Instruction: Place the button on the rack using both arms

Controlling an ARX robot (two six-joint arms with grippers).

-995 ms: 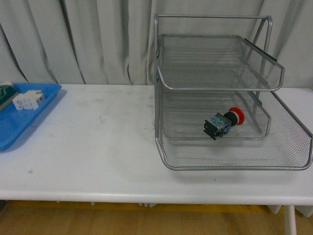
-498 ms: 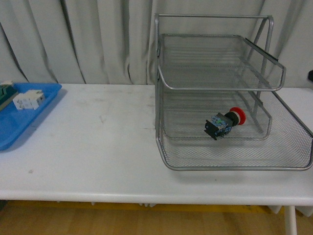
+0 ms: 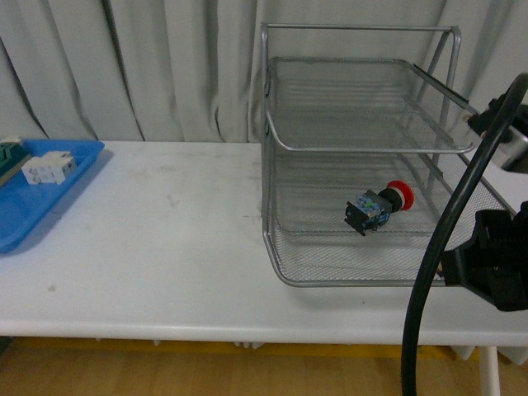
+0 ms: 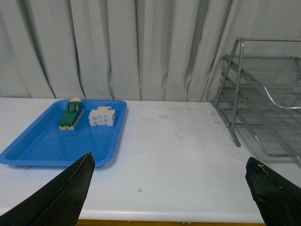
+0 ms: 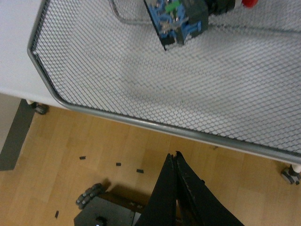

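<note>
Front view: the button [image 3: 378, 207] lies on its side in the rack [image 3: 346, 269], on the middle tier's front edge.

Left wrist view: left gripper [image 4: 171, 186] spread wide, empty.

Right wrist view: right gripper [image 5: 175, 165] pinched closed, empty. Move in toward the button.

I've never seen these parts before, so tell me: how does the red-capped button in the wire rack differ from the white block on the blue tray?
The button has a round red cap on a black and blue body; the white block is plain white and boxy. The button lies on its side in the rack, cap pointing right; the white block sits on the blue tray beside a green part. Both are small and neither is held.
</note>
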